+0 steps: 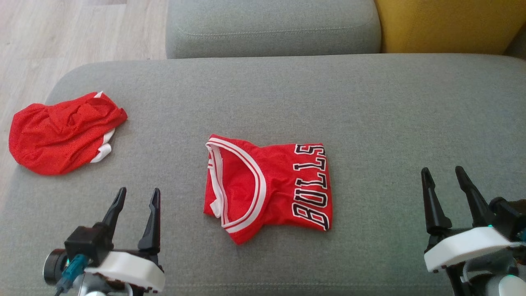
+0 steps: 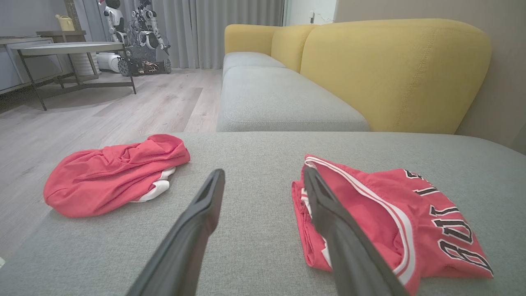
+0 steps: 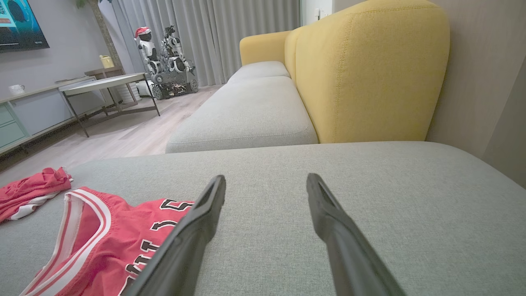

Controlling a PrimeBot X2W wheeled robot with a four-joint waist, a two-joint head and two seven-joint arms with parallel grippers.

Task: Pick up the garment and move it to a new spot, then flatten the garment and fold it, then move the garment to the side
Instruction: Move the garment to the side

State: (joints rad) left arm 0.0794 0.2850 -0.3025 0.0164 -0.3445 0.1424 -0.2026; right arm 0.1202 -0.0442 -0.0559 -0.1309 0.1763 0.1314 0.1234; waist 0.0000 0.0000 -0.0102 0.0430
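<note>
Finds the folded jersey [image 1: 271, 185] mid grey cushion [image 1: 370, 115], between left tool [image 1: 139, 190] and right tool [image 1: 441, 169] — both spread wide, holding nothing. Risks spilling the fold by pinching only the top layer — or dragging it into the crumpled red garment [image 1: 61, 135] near the left edge.

Matt mesh-cloth jersey [image 1: 267, 185] on rough woven grey cushion [image 1: 370, 123].

Spread left gripper [image 2: 263, 172] above grey cushion [image 2: 254, 234], between crumpled cloth [image 2: 111, 176] and red jersey [image 2: 390, 197]
</note>
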